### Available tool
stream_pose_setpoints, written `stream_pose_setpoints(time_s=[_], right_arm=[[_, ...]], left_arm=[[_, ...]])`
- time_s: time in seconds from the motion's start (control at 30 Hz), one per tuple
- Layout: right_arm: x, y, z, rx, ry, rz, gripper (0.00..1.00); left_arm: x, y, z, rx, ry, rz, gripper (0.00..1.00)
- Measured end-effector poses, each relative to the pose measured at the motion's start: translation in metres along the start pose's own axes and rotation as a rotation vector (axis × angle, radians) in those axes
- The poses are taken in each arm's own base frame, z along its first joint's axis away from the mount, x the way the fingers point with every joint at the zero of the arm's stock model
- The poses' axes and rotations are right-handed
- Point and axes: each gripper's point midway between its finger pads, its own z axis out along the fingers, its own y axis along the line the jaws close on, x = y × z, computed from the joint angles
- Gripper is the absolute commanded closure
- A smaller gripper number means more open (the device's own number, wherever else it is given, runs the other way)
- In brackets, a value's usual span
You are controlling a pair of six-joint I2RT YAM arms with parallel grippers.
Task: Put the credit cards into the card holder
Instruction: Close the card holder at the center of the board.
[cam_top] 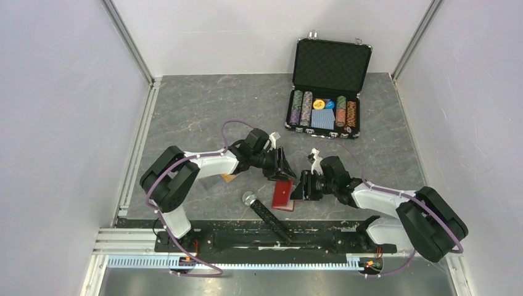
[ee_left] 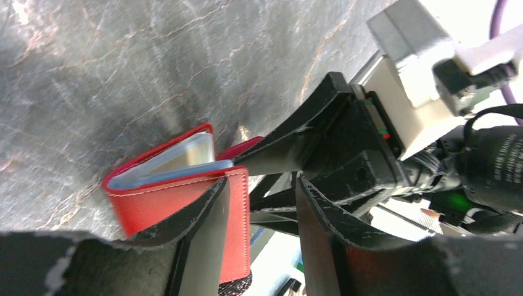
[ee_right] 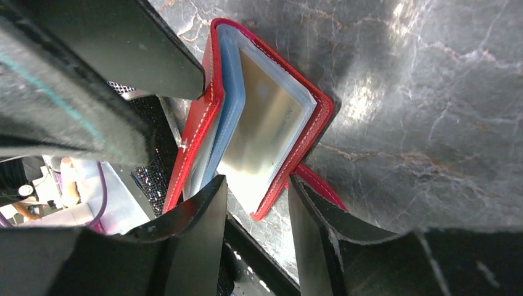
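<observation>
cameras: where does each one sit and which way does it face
Top external: above and behind, looking down on the table; left arm and right arm show.
Left wrist: faces the red wallet; own fingers at bottom.
Right wrist: faces the wallet's open side; own fingers at bottom.
Both wrist views share the wallet.

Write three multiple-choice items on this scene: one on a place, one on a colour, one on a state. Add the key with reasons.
1. Where does the poker chip case stand?
A far right of the table
B near left corner
C table's centre

2. What colour is the card holder's cover?
A blue
B red
C green

3. The card holder is:
A folded shut
B fastened by its tab
C open

Key:
1 A, the top view shows it far right.
2 B, every view shows red covers.
3 C, the right wrist view shows its blue-grey sleeves spread.
</observation>
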Motion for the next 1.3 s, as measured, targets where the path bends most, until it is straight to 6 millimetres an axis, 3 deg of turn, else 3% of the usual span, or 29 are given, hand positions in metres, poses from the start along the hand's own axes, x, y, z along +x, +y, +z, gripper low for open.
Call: stream_pose_setpoints(time_s=[0.17, 0.4, 0.7, 0.97, 1.3], right_arm=[[0.005, -0.003, -0.009, 0.046, -0.001, 0.007, 0.54], [0.002, 0.000, -0.022, 0.077, -0.024, -0.006, 0.55], [-0.017, 0.016, -0.025, 0.065, -0.032, -0.056, 0.67], [-0.041, 0.022, -0.022, 0.077, -0.037, -0.109, 0.75], [-0.024, -0.019, 0.001, 0.175, 0.101, -0.094, 0.85]], left_arm=[[0.012, 0.018, 0.000, -0.044, 0.026, -0.032, 0.55], [0.024, 0.033, 0.003, -0.090, 0.042, -0.048, 0.79], [0.038, 0.051, 0.012, -0.212, 0.059, -0.045, 0.89], [0.036, 0.051, 0.013, -0.294, 0.034, -0.015, 0.83], [0.032, 0.041, 0.010, -0.264, 0.007, 0.007, 0.65]])
